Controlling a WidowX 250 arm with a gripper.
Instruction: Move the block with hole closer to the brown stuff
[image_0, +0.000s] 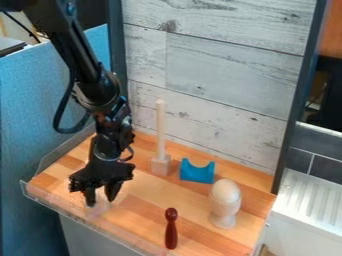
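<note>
Pale planks back the desk (143, 200). At its left front, the claw (100, 199) is at a pale block (98, 209); whether clamped on it, I cannot tell. Right of them is 1 brown peg (172, 230). 1 cup (224, 209) holds 1 egg (226, 190).

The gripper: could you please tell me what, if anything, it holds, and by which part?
I cannot tell: a pale thing shows at the lower end of the gripper, but whether it is held, and where, is unclear.
</note>
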